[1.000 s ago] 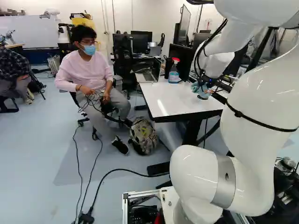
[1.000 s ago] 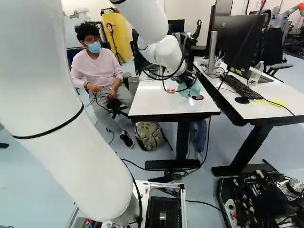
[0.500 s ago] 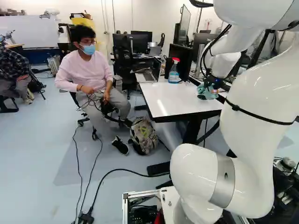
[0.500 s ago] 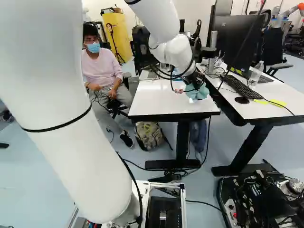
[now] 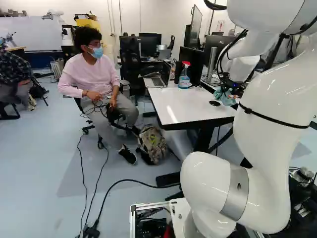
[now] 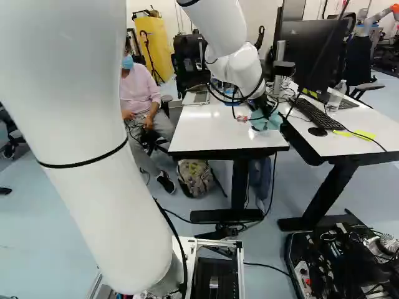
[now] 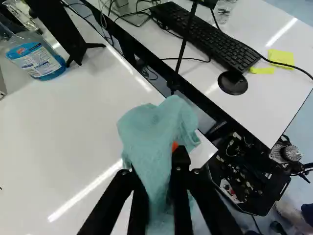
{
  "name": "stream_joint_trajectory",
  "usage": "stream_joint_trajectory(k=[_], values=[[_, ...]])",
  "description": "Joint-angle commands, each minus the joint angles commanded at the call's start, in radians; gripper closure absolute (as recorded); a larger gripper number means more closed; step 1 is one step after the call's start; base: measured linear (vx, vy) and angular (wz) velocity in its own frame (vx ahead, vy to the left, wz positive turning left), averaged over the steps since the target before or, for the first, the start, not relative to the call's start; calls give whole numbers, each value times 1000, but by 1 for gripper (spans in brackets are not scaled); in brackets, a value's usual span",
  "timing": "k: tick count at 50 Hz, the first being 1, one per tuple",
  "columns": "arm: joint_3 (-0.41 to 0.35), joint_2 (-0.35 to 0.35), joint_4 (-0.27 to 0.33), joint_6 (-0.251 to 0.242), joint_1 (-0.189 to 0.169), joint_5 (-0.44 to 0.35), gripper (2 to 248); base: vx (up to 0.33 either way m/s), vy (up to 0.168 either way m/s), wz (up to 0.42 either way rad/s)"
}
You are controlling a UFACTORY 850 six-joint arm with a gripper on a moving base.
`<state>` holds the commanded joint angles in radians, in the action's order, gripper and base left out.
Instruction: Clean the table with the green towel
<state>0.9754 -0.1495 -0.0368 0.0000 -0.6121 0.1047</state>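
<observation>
In the right base view my gripper (image 6: pixel 262 107) is over the right edge of the white table (image 6: pixel 206 134), near its front corner. The pale blue-green towel (image 6: pixel 267 121) hangs bunched below it. From the left base view, the towel (image 5: pixel 225 97) is beside a dark round disc (image 5: pixel 214 103) on the tabletop. The wrist view has the gripper (image 7: pixel 157 169) shut on the towel (image 7: pixel 151 127), whose folds run between both fingers and spread out ahead of them. Whether the cloth touches the tabletop I cannot tell.
A spray bottle (image 5: pixel 184 75) and a laptop (image 5: pixel 155 81) stand toward the table's far end. Right of the gap is a second desk (image 6: pixel 349 134) with keyboard (image 6: pixel 315 113), mouse (image 6: pixel 317 131) and monitor (image 6: pixel 312 56). A backpack (image 5: pixel 153 144) lies on the floor. Another robot (image 6: pixel 374 18) is far back.
The arm has swung rightward to the table's right edge, carrying the gripped towel. The dark disc, covered earlier in the left base view, now shows. The base has stayed put.
</observation>
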Motion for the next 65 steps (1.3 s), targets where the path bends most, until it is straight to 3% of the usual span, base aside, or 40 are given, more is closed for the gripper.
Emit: stream_joint_trajectory(k=[2,3,7,8,13,14,18,19,23,24,28,29,47,65], values=[[0,0,0,0,0,0,198,0,0,0],[0,0,0,0,0,0,167,0,0,0],[0,0,0,0,0,0,167,0,0,0],[0,0,0,0,0,0,131,0,0,0],[0,0,0,0,0,0,131,0,0,0],[0,0,0,0,0,0,96,0,0,0],[0,0,0,0,0,0,96,0,0,0],[0,0,0,0,0,0,59,0,0,0],[0,0,0,0,0,0,59,0,0,0],[0,0,0,0,0,0,22,0,0,0],[0,0,0,0,0,0,22,0,0,0],[0,0,0,0,0,0,3,0,0,0],[-8,4,0,0,6,-9,3,0,0,0],[-48,23,2,0,33,-53,3,0,0,0]])
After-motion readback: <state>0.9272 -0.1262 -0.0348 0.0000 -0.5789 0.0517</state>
